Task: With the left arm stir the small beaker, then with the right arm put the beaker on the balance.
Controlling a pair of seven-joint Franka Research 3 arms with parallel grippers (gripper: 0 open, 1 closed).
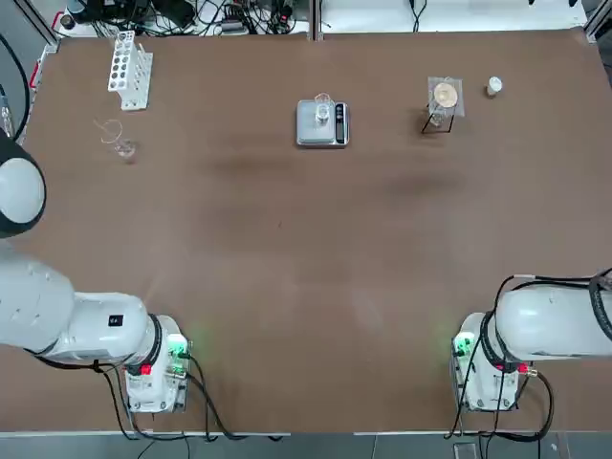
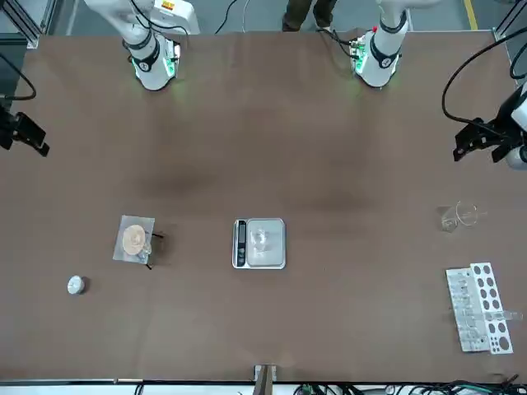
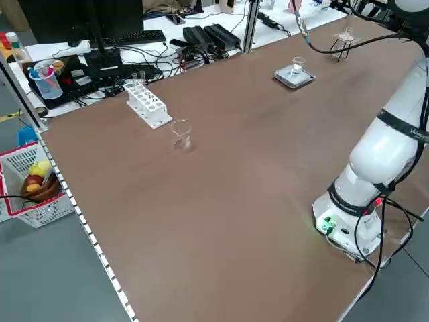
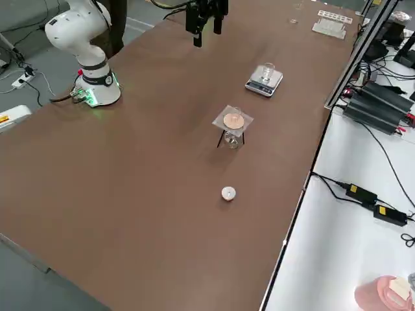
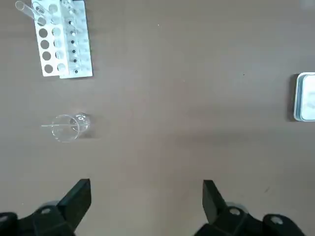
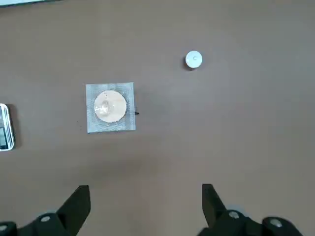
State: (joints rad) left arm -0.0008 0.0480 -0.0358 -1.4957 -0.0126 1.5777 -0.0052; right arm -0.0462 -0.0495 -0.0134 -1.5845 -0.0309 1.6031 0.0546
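Tabletop: a wide, matte brown surface (image 1: 287,239), with a few small things spread along its far half as the robot faces it.
Balance: a flat silver-grey scale (image 1: 309,137) near the middle of the far side.
Small beaker: clear glass (image 3: 297,65), upright on the balance's plate.
Larger vessel: clear glass (image 5: 66,128) on the tabletop toward the robot's left, a thin glass rod (image 5: 59,125) lying across its mouth.
Rack: white, with round holes (image 3: 149,106) and glass tubes, near the larger vessel.
Stand: to the right of the balance, dark legs under a square mesh (image 6: 129,93) that carries a pale round disc (image 4: 233,121).
Cap: small and white (image 6: 194,59), beside the stand.
Left gripper (image 5: 146,188): over the table's left part, fingers spread wide, holding nothing.
Right gripper (image 6: 146,190): out at the right, fingers wide apart and grasping nothing.
Room: a white side bench (image 4: 350,214) along the far edge bears a monitor (image 3: 94,20), a keyboard (image 3: 137,37), tangled black cables and a pink container (image 4: 384,295).
Floor: grey (image 3: 60,268), with a red-rimmed white basket (image 3: 47,213) holding a brown bowl of fruit.
Person: trousered legs (image 2: 309,15) behind the robot's side of the table.
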